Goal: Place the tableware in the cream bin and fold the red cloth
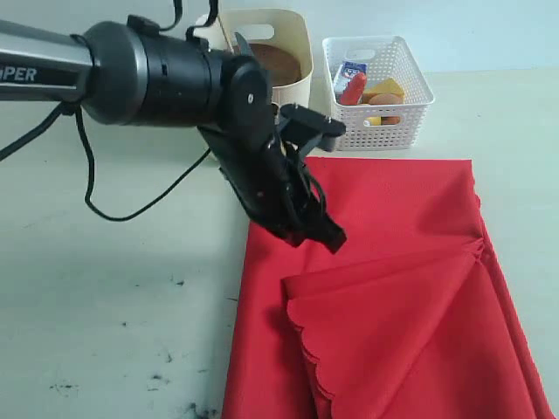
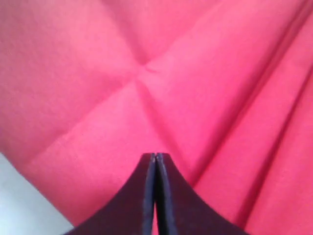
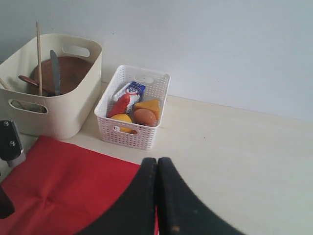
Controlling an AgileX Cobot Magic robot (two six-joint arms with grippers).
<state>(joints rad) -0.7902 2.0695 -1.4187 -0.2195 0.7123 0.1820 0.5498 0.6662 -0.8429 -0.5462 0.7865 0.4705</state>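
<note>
Tableware looks done to you: brown plate [image 3: 73, 73], steel knife [image 3: 55, 68], dark spoon [image 3: 29, 82] and a chopstick [image 3: 38, 49] sit in the cream bin [image 3: 54, 105], beside the white lattice basket [image 3: 132, 132]. Cup and bowl don't show, perhaps hidden inside. The red cloth [image 1: 393, 288] lies on the table, one scalloped flap turned loosely over the rest; the fold is begun, not finished. Your left gripper [image 2: 155, 161] hangs over the cloth, jaws pressed together on nothing. Your right gripper [image 3: 157, 164] is likewise clenched, empty.
</note>
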